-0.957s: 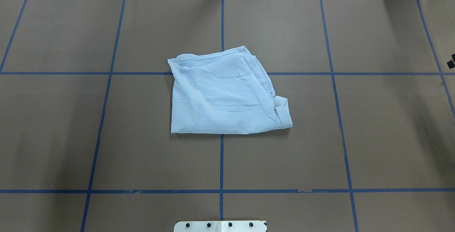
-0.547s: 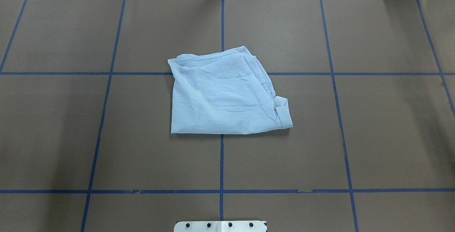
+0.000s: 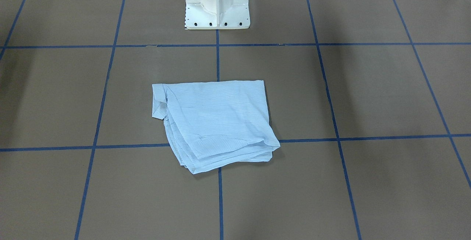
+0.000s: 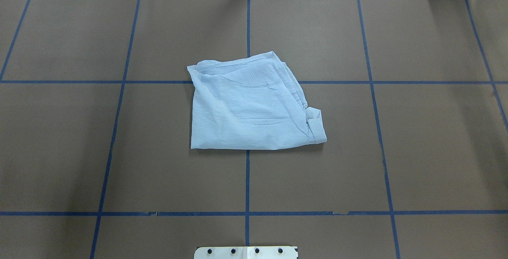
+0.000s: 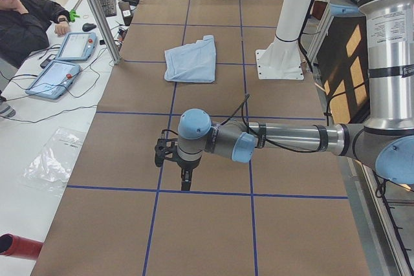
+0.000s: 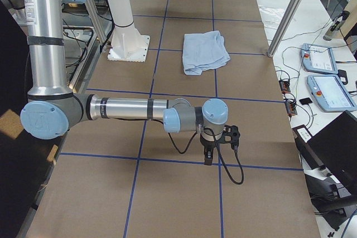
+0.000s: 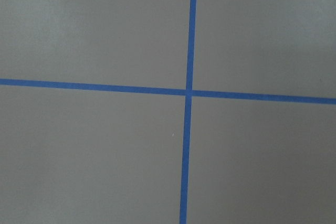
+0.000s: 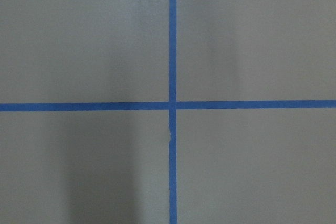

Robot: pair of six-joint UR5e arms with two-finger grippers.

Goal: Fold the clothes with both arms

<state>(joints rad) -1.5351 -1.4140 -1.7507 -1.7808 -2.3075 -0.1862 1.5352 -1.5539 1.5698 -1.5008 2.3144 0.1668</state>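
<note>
Folded shirt (image 4: 250, 108) flat at mid-table (image 4: 119, 151), over a blue tape (image 4: 247, 179) crossing. Judged light, limp, layers apt to slide; best pinched at stacked corners. Left gripper (image 5: 185, 182) and right gripper (image 6: 207, 157) well apart from it, opening not discernible. Shirt unmoved since earlier; black tip gone from the overhead view's right edge.

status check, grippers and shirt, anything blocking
Left gripper and right gripper low over table, well away from shirt; open or shut, cannot tell. Shirt folded flat, mid-table. Nothing lying on it.
</note>
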